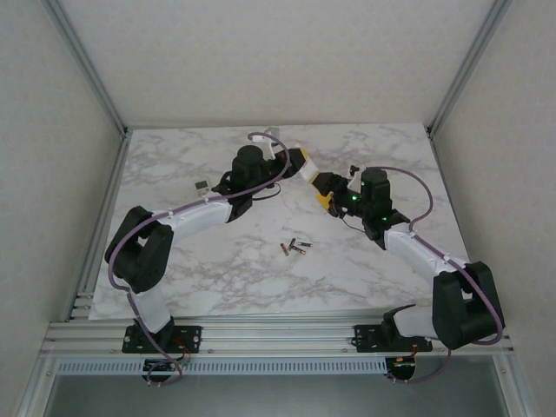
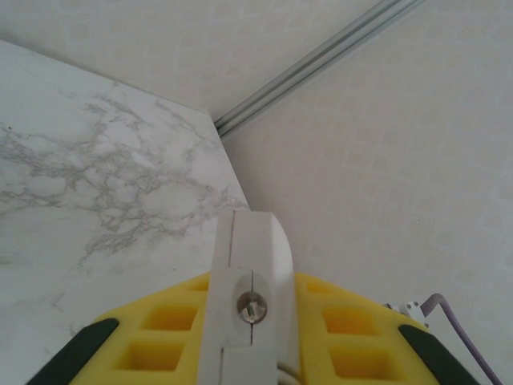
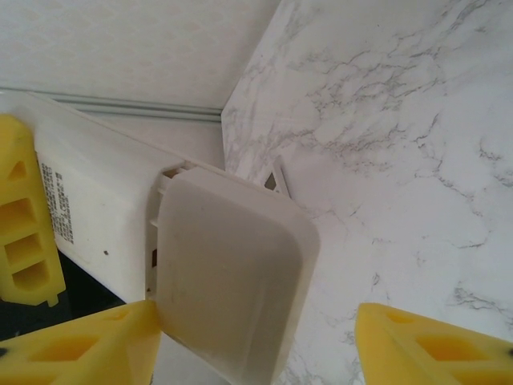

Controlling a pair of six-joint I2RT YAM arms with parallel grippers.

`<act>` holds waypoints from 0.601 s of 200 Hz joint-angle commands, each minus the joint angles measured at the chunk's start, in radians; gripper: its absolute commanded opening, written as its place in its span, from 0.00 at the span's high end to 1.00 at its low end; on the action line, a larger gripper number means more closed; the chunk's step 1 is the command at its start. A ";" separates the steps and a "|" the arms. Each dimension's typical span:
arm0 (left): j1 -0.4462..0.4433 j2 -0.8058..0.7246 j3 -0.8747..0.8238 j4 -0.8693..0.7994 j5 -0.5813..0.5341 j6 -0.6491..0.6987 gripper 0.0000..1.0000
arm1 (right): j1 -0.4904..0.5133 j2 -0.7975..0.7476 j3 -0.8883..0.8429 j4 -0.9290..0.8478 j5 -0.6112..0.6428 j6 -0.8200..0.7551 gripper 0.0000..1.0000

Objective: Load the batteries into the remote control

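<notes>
My left gripper [image 1: 287,162] is shut on the white remote control [image 1: 300,158] and holds it up above the back of the table. In the left wrist view the yellow fingers [image 2: 164,329] clamp its narrow edge [image 2: 248,265]. My right gripper [image 1: 324,195] is at the remote's other end. In the right wrist view its jaws [image 3: 256,341] stand open around the battery cover [image 3: 232,273], which sits partly off the remote body [image 3: 96,200]. The cover touches the left finger [image 3: 88,345], while the right finger [image 3: 437,349] stands apart from it. The batteries [image 1: 294,248] lie loose mid-table.
A small dark and white piece [image 1: 201,185] lies on the marble table [image 1: 217,278] just behind the left arm. Aluminium frame rails [image 1: 87,78] and white walls close in the table on three sides.
</notes>
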 commanded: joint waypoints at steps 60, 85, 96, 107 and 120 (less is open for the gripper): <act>-0.012 -0.059 0.041 0.014 0.021 0.034 1.00 | -0.009 0.011 0.016 -0.067 0.013 -0.037 0.51; -0.016 -0.061 0.032 0.020 0.036 0.047 1.00 | -0.008 0.022 0.020 -0.045 -0.001 -0.033 0.58; -0.016 -0.066 0.028 0.014 0.027 0.052 1.00 | -0.009 0.023 0.018 -0.046 -0.001 -0.035 0.60; -0.015 -0.069 0.032 -0.007 0.008 0.063 1.00 | -0.009 0.023 0.018 -0.048 0.002 -0.036 0.62; -0.015 -0.072 0.039 -0.035 -0.013 0.081 1.00 | -0.010 0.023 0.013 -0.049 0.002 -0.038 0.64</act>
